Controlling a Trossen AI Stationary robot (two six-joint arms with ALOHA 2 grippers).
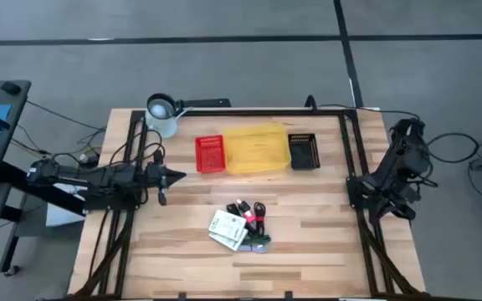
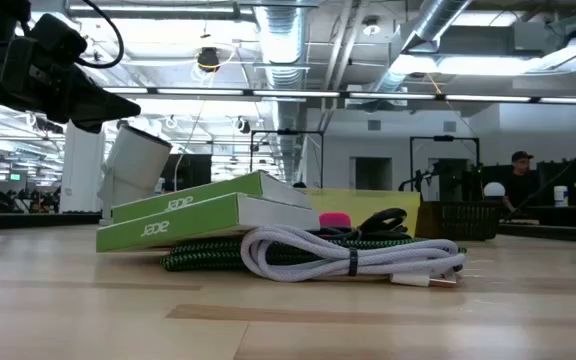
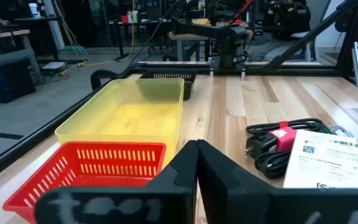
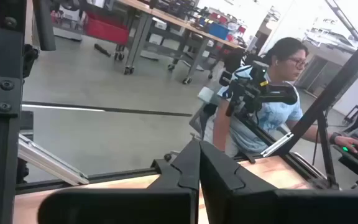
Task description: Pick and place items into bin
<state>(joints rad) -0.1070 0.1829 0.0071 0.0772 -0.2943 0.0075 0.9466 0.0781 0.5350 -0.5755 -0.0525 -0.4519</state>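
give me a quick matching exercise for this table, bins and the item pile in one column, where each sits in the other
Things:
1. red basket
2. yellow bin
3. black basket
4. pile of packets and cords

Places, in the high view:
A. middle of the row of three containers
B. alone on the bare wood, nearer the table's front edge
C. end of the row on the right arm's side
D. end of the row on the left arm's side

Pairs: 1-D, 2-A, 3-C, 4-B
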